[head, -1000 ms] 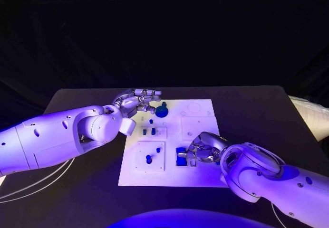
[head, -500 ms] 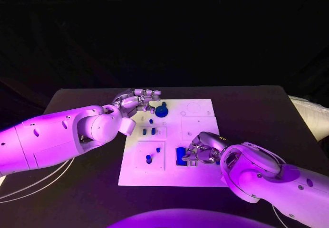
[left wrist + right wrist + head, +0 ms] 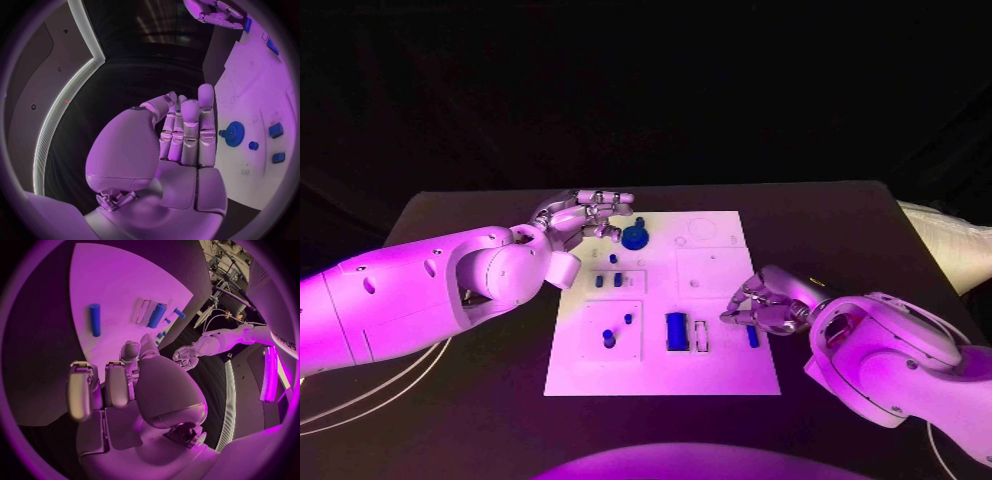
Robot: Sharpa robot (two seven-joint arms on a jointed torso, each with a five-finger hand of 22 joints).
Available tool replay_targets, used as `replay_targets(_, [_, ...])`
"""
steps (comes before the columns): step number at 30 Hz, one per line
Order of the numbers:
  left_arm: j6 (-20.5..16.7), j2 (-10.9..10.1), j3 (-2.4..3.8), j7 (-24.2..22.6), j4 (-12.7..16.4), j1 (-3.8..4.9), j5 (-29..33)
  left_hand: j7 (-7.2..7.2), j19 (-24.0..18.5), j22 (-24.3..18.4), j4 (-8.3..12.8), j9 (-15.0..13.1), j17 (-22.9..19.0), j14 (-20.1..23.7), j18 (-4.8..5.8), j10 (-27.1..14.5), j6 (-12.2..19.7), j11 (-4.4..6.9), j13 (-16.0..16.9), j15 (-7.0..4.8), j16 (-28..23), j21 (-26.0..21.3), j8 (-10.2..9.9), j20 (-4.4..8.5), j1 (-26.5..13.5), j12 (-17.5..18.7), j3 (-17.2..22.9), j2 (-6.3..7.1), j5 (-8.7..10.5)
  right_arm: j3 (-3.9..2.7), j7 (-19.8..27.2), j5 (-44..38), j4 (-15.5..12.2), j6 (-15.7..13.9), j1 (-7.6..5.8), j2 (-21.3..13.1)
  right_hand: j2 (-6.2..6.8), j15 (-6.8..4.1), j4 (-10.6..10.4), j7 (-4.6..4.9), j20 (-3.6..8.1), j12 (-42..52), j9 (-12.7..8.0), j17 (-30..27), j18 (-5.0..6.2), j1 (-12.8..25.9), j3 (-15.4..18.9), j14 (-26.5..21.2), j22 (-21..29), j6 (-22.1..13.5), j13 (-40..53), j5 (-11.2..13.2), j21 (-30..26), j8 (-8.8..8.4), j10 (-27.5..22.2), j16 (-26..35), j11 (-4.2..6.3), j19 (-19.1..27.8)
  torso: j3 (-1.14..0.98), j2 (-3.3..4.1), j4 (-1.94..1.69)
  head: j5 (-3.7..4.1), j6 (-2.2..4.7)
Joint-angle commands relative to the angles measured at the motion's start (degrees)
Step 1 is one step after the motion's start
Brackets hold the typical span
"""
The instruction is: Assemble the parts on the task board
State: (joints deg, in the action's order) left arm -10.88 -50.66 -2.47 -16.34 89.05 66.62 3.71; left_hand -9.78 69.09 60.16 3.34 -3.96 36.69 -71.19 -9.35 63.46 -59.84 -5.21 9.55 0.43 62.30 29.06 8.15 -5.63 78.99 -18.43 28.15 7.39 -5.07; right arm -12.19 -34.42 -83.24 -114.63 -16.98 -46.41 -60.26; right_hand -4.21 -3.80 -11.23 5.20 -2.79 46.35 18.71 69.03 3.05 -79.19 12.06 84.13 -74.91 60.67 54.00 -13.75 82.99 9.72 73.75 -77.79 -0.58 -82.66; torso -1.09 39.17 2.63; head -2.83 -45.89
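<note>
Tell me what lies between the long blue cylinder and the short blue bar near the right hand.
In the head view, a clear slot piece lies between the long blue cylinder and the short blue bar.

Head view downward; wrist views close behind hands, sharing the task board (image 3: 711, 372).

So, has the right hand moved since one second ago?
Yes. The right hand moved off the blue block toward the task board's right edge.
</note>
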Motion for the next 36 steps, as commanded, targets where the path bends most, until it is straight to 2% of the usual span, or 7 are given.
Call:
replay_targets(1, [1.0,0.1,0.03,-0.7,0.1,0.01,-0.2,0.03,0.1,0.0,0.0,0.1,-0.1,0.4,-1.04,-0.3,0.3,-0.02,-0.1,-0.01,0.1,-0.2,0.1,-0.42,-0.4,-0.2,-0.2,0.01,-0.25,-0.05,0.0,0.6,-0.3,0.9,-0.06,-1.7,0.03,0.47,0.2,0.14,-0.26,-1.0,-0.2,-0.1,-0.18,-0.9,-0.6,2.2,-4.5,-0.4,-0.7,-0.1,-0.2,-0.47,-0.7,0.4,-0.01,0.2,-0.15,0.10,0.46,0.25,0.20])
replay_targets(3, [1.1,0.1,0.03,-0.8,0.0,-0.01,-0.2,0.03,0.1,0.0,0.0,0.1,-0.1,0.4,-1.04,-0.3,0.3,-0.02,-0.1,-0.01,0.1,-0.2,0.1,-0.42,-0.4,-0.2,-0.2,0.01,-0.25,-0.07,0.1,-1.0,-0.1,1.0,0.11,-2.5,-0.07,0.46,0.1,0.08,-0.27,-2.0,-0.3,-0.4,-0.15,-1.1,-0.8,2.1,-4.4,-0.1,-1.5,-0.3,-0.3,-0.48,-1.0,0.6,0.02,0.3,-0.30,0.13,0.68,0.36,0.09])
replay_targets(5, [1.4,0.1,0.03,-0.9,0.0,-0.05,-0.2,0.02,0.1,-0.1,0.0,0.1,-0.2,0.5,-1.04,-0.4,0.3,-0.04,-0.1,0.02,0.0,-0.2,0.1,-0.44,-0.4,-0.2,-0.3,0.03,-0.24,-0.08,0.2,-3.6,0.1,1.1,0.54,-3.1,0.10,0.43,-0.1,-0.01,-0.28,-2.6,-0.4,-0.8,-0.13,-1.0,-0.8,2.1,-4.3,0.4,-2.0,-0.6,-0.4,-0.51,-1.1,0.9,0.07,0.3,-0.34,0.14,0.77,0.48,0.21])
replay_targets(11, [1.7,0.3,0.04,-1.1,-0.1,-0.16,-0.2,0.02,0.1,-0.1,0.0,0.1,-0.2,0.5,-1.04,-0.4,0.3,-0.04,-0.1,0.02,0.0,-0.2,0.1,-0.44,-0.4,-0.2,-0.3,0.03,-0.24,-0.09,0.2,-7.7,0.7,1.6,2.03,-3.5,0.78,0.28,-1.3,-0.29,-0.19,-3.4,-0.6,-0.9,-0.11,-0.1,-0.7,2.1,-4.3,1.7,-2.7,0.0,-0.5,-0.54,-0.7,1.1,0.28,0.4,-0.47,0.17,0.73,0.79,0.19])
replay_targets(18, [1.8,0.3,0.04,-1.1,-0.2,-0.29,-0.2,0.02,0.1,-0.1,0.0,0.1,-0.2,0.5,-1.04,-0.4,0.3,-0.04,-0.1,0.02,0.0,-0.2,0.1,-0.44,-0.4,-0.2,-0.3,0.03,-0.24,-0.10,0.2,-9.5,1.5,2.1,2.75,-3.1,1.24,0.12,-3.9,-0.61,-0.03,-2.2,-0.5,-0.9,-0.13,2.3,-0.1,2.2,-4.4,3.0,-1.8,2.2,-0.4,-0.40,0.6,1.2,0.47,0.3,-0.33,0.17,0.65,1.31,0.45])
replay_targets(25, [1.9,0.2,0.04,-1.1,-0.2,-0.34,-0.2,0.02,0.1,-0.1,0.0,0.1,-0.2,0.5,-1.03,-0.4,0.3,-0.04,-0.1,0.03,0.0,-0.3,0.1,-0.46,-0.4,-0.3,-0.3,0.03,-0.24,-0.10,0.1,-11.6,2.3,3.2,2.94,-2.8,1.53,0.07,-4.1,-0.68,0.01,-1.7,-0.4,-0.7,-0.17,2.3,-0.1,2.2,-4.6,3.2,-1.4,2.7,-0.3,-0.37,0.9,1.1,0.53,0.2,-0.27,0.17,0.62,1.29,0.29])
replay_targets(36, [2.4,0.2,0.04,-1.0,0.0,-0.36,-0.2,0.02,0.1,-0.1,0.0,0.1,-0.2,0.5,-1.03,-0.4,0.4,-0.06,-0.1,0.05,0.0,-0.3,0.1,-0.48,-0.4,-0.3,-0.3,0.05,-0.23,-0.06,0.1,-14.1,3.4,7.6,3.21,-1.8,2.16,-0.04,-4.0,-0.82,0.11,-0.9,-0.2,-0.3,-0.23,1.6,-0.3,2.3,-4.8,3.5,-0.7,3.6,-0.2,-0.31,1.4,0.9,0.67,0.0,-0.31,0.12,0.52,0.90,-0.23])
